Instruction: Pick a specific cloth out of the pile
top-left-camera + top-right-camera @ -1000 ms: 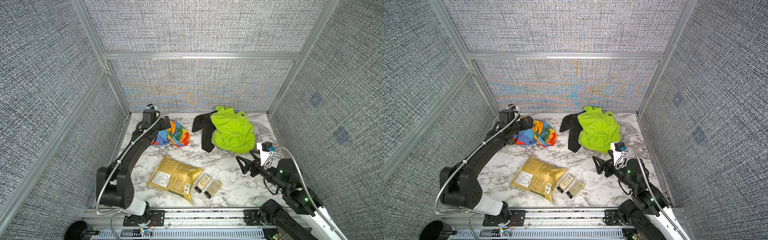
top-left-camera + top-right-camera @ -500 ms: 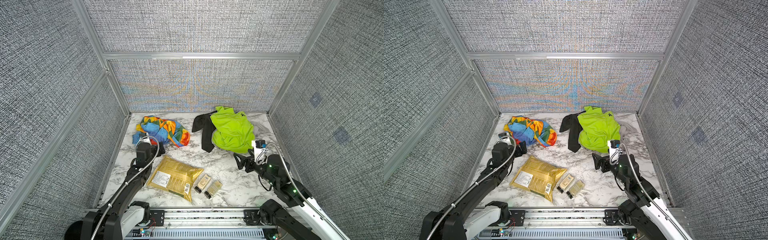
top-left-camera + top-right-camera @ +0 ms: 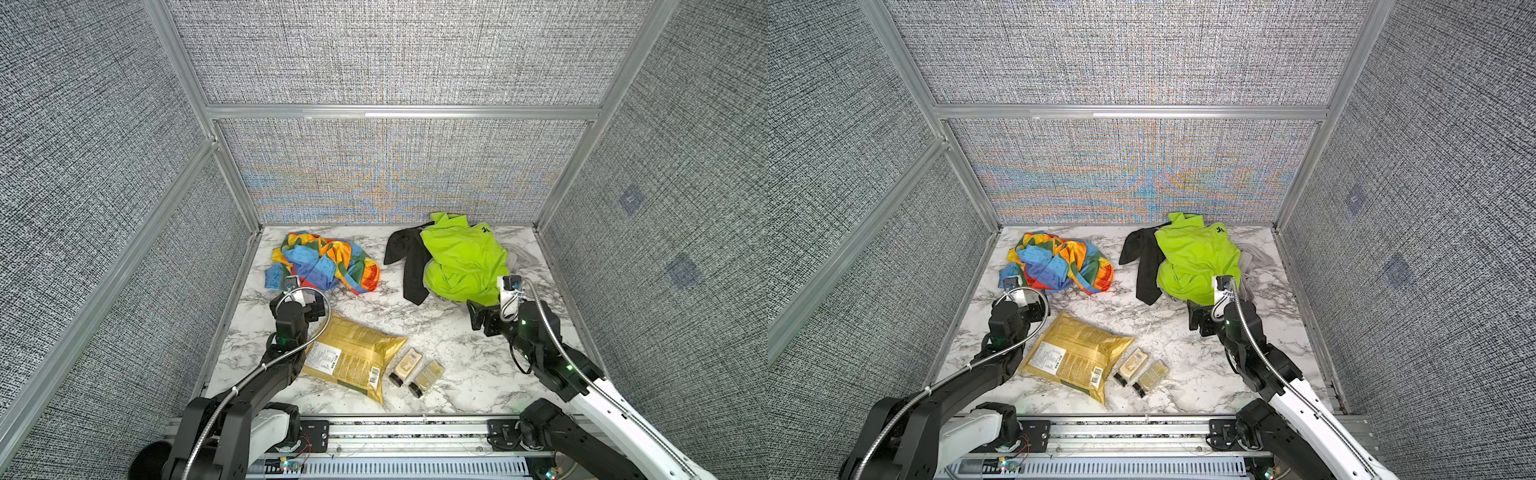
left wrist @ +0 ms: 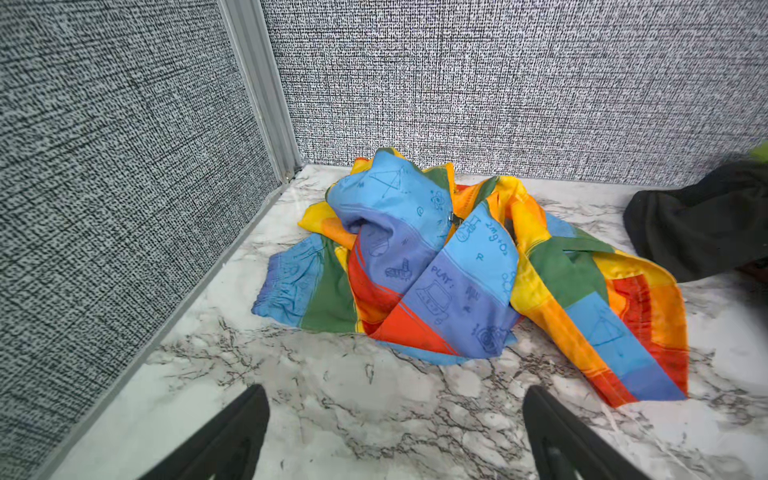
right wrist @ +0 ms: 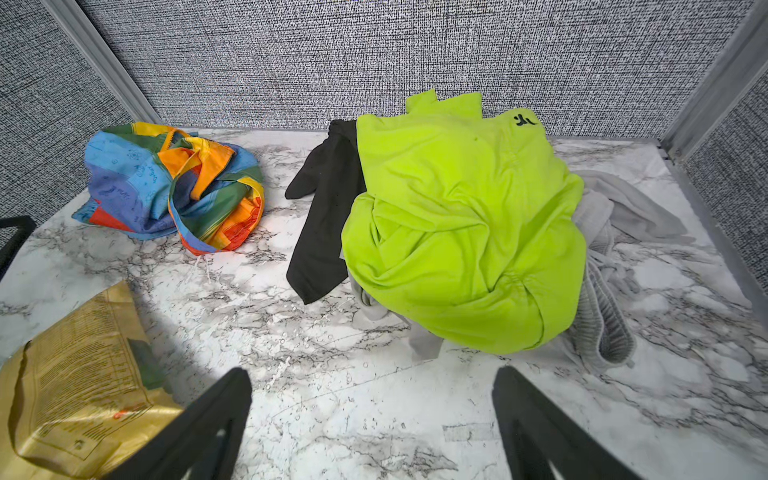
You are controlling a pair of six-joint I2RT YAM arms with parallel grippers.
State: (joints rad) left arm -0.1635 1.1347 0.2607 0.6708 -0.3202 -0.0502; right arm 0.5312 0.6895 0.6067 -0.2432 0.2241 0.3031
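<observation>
- The cloth (image 3: 322, 266) lies crumpled by the bench's (image 3: 395, 307) far left corner, well apart from the pile (image 3: 457, 262).
- The left hand (image 4: 395, 395) and right hand (image 5: 372, 374) stand wide open, empty.
- Separation looks done; the next move is likely just parking both arms.

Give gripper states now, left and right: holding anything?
Left gripper: open, empty, short of the cloth.
Right gripper: open, empty, facing the pile.

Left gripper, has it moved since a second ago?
Yes. The left gripper has drawn back from the cloth, away from the back wall, and now sits beside the gold bag, fingers open and empty.
</observation>
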